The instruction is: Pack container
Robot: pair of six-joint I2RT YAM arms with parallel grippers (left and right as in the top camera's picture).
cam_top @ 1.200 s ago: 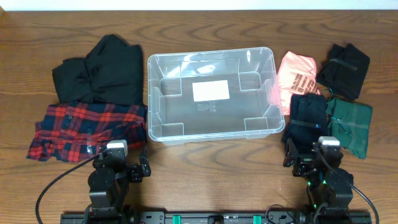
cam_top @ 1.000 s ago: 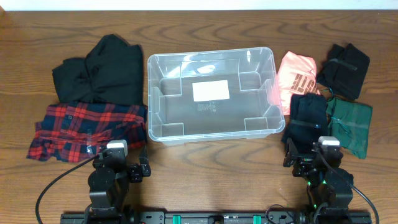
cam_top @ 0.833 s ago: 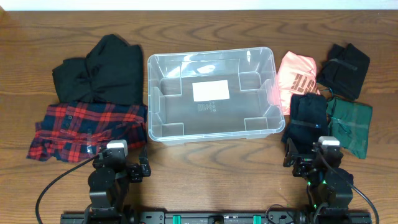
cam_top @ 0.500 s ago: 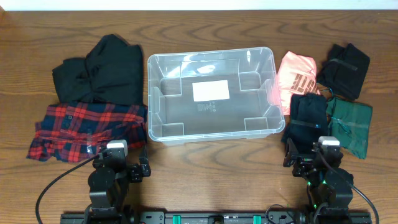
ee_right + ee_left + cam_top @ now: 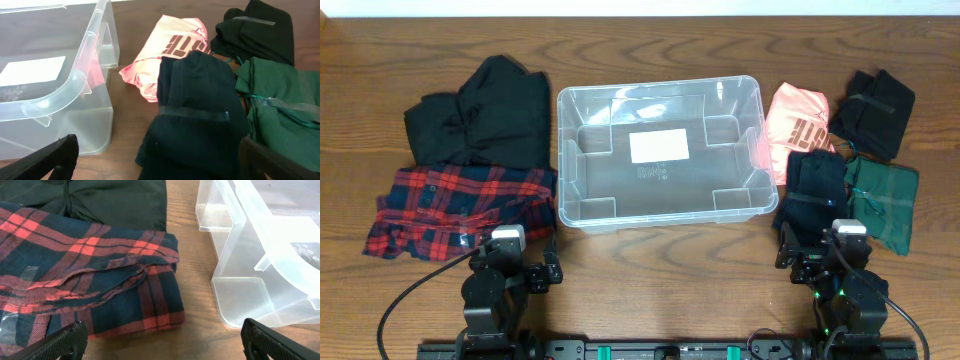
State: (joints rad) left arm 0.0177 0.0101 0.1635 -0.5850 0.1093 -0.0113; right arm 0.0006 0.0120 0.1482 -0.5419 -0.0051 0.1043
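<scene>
The clear plastic container (image 5: 572,160) stands empty at the table's middle, a white label on its base; its corner shows in the left wrist view (image 5: 250,255) and its wall in the right wrist view (image 5: 75,85). A red plaid shirt (image 5: 450,205) (image 5: 85,280) and a black garment (image 5: 485,110) lie to its left. A pink folded shirt (image 5: 798,118) (image 5: 172,47), a navy bundle (image 5: 815,180) (image 5: 197,110), a green bundle (image 5: 882,195) (image 5: 280,95) and a black bundle (image 5: 873,100) lie to its right. My left gripper (image 5: 160,342) is open and empty near the plaid shirt. My right gripper (image 5: 157,160) is open and empty over the navy bundle's near end.
Both arm bases (image 5: 495,290) (image 5: 845,285) sit at the table's front edge. Bare wood lies between the container and the arms.
</scene>
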